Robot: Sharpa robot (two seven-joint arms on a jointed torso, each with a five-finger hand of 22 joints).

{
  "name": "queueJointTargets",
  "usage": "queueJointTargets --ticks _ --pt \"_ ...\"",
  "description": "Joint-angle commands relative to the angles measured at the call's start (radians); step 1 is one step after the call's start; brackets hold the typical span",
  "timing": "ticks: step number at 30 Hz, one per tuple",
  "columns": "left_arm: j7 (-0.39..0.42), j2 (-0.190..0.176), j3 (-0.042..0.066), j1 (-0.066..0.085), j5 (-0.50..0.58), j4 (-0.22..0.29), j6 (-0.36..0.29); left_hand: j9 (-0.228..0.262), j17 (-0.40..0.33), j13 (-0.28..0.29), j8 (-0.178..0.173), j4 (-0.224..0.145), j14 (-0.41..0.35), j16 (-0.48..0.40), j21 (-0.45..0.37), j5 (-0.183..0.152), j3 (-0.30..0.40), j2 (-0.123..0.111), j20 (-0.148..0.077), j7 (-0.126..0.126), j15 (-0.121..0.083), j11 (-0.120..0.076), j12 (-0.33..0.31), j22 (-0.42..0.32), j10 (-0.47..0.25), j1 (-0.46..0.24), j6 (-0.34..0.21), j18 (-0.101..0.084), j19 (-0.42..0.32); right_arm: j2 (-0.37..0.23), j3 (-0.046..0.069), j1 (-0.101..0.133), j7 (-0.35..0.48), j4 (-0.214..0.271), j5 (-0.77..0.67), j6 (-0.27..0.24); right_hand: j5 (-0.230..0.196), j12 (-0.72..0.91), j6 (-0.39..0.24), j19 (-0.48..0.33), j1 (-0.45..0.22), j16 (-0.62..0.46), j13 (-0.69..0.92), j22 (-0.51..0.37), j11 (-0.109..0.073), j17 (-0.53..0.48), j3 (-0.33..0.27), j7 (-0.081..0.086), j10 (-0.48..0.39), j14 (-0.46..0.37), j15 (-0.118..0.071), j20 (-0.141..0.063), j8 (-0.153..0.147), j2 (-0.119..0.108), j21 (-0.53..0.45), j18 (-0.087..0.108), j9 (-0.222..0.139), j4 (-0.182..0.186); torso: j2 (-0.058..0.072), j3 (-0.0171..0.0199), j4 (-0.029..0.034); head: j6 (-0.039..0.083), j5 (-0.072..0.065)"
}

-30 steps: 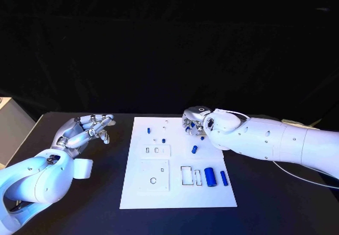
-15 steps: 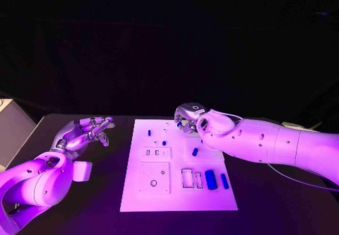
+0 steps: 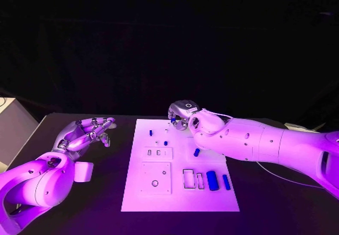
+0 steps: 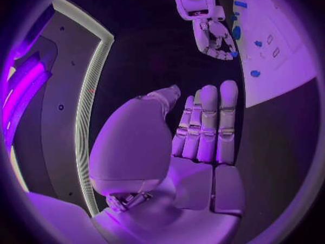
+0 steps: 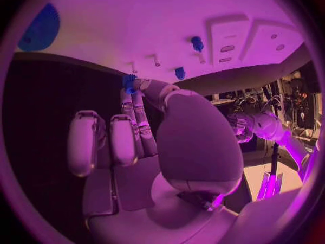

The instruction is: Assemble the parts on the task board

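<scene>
The white task board (image 3: 177,196) lies in the middle of the black table. My right hand (image 3: 182,116) hovers over its far edge and pinches a small blue part (image 5: 129,82) between thumb and fingertip. Two blue pegs (image 3: 150,132) (image 3: 165,143) stand in the board's far left area, near the rectangular slots (image 3: 157,152). A short blue piece (image 3: 196,152) lies mid-board. A thick blue cylinder (image 3: 212,177) and a slim blue bar (image 3: 226,181) lie at the near right. My left hand (image 3: 88,132) floats left of the board, fingers partly curled and holding nothing.
A pale box (image 3: 12,128) stands at the table's far left edge. A thin cable (image 3: 282,177) trails from my right arm, which crosses the board's right side. Bare black table stretches left of the board.
My right hand has shifted left along the board's far edge. The left hand has stayed where it was.
</scene>
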Motion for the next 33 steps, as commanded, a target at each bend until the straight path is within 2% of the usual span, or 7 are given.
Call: queueJointTargets --ticks 1,9,10,14,19,23,33 --pt "0.005 0.001 0.001 0.000 -0.004 0.005 0.014 0.001 -0.001 0.001 0.004 -0.001 -0.004 0.004 0.006 -0.006 0.006 0.002 0.000 0.001 0.000 0.001 -0.003 0.001 -0.005 0.007 -0.009 0.011 -0.001 0.013 0.000 -0.002 0.012 -0.019 -0.004 -0.011 0.004 -0.001 -0.001 0.009 -0.006 0.005 0.015 -0.003 -0.029 0.001 0.005 0.000 0.036 0.024 -0.007 -0.002 0.003 -0.001 0.003 -0.009 0.001 -0.001 0.003 -0.0040 0.0075 0.001 -0.001" --pt "0.004 -0.001 0.001 0.000 -0.005 0.011 0.014 0.001 -0.001 0.001 0.004 -0.001 -0.004 0.004 0.006 -0.006 0.006 0.002 0.000 0.001 0.000 0.001 -0.003 0.001 -0.005 0.007 -0.009 0.011 -0.001 0.033 0.000 -0.005 0.020 -0.045 0.002 0.005 0.004 -0.002 -0.001 0.009 -0.007 0.006 0.014 -0.003 -0.029 0.001 0.006 0.001 0.035 0.024 -0.007 -0.002 0.003 -0.002 0.003 -0.009 0.002 -0.002 0.005 -0.0075 0.0127 0.001 0.000" --pt "0.004 -0.001 0.001 0.000 -0.005 0.011 0.014 0.001 -0.001 0.001 0.004 -0.001 -0.004 0.004 0.006 -0.006 0.006 0.002 0.000 0.001 0.000 0.001 -0.003 0.001 -0.005 0.007 -0.009 0.011 -0.001 0.034 -0.001 -0.006 0.020 -0.047 0.002 0.007 0.004 -0.002 -0.001 0.009 -0.007 0.006 0.014 -0.003 -0.029 0.001 0.006 0.001 0.035 0.024 -0.007 -0.002 0.003 -0.002 0.003 -0.009 0.002 -0.002 0.004 -0.0067 0.0119 0.001 0.001" --pt "0.004 -0.001 0.001 0.000 -0.005 0.013 0.014 0.001 -0.001 0.001 0.004 -0.001 -0.004 0.004 0.006 -0.006 0.006 0.002 0.000 0.001 0.000 0.001 -0.003 0.001 -0.005 0.007 -0.009 0.011 -0.001 0.041 -0.001 -0.007 0.021 -0.060 0.002 0.017 0.003 -0.003 -0.002 0.009 -0.009 0.006 0.014 -0.002 -0.028 0.000 0.006 0.001 0.035 0.024 -0.006 -0.002 0.003 -0.003 0.004 -0.009 0.002 -0.002 0.005 -0.0073 0.0114 -0.001 0.004" --pt "0.004 -0.001 0.002 0.000 -0.005 0.014 0.014 0.001 -0.001 0.001 0.004 -0.001 -0.004 0.004 0.006 -0.006 0.006 0.002 0.000 0.001 0.000 0.001 -0.003 0.001 -0.005 0.007 -0.009 0.011 -0.001 0.044 -0.002 -0.009 0.021 -0.067 0.001 0.027 0.003 -0.004 -0.003 0.009 -0.012 0.006 0.014 -0.002 -0.028 0.000 0.005 0.001 0.035 0.024 -0.006 -0.001 0.003 -0.004 0.003 -0.009 0.003 -0.002 0.004 -0.0069 0.0130 0.000 0.006" --pt "0.003 -0.002 0.002 0.000 -0.005 0.014 0.014 0.001 -0.001 0.001 0.004 -0.001 -0.004 0.004 0.006 -0.006 0.006 0.002 0.000 0.001 0.000 0.001 -0.003 0.001 -0.005 0.007 -0.009 0.011 -0.001 0.046 -0.002 -0.010 0.021 -0.070 0.000 0.035 0.003 -0.004 -0.003 0.009 -0.012 0.006 0.014 -0.002 -0.028 0.000 0.005 0.001 0.035 0.024 -0.006 -0.001 0.003 -0.004 0.003 -0.009 0.003 -0.002 0.005 -0.0061 0.0104 -0.001 0.007" --pt "0.002 -0.001 0.002 0.000 -0.005 0.014 0.019 0.001 -0.001 0.001 0.004 -0.002 -0.005 0.005 0.010 -0.006 0.007 0.001 0.000 0.002 0.001 0.002 -0.003 0.004 -0.006 0.007 -0.009 0.011 -0.003 0.052 -0.003 -0.014 0.025 -0.081 0.004 0.042 0.002 -0.007 -0.005 0.008 -0.017 0.006 0.014 -0.003 -0.027 -0.002 0.005 0.002 0.034 0.023 -0.005 -0.001 0.002 -0.007 0.003 -0.009 0.005 -0.001 0.006 -0.0075 0.0123 0.001 0.010"
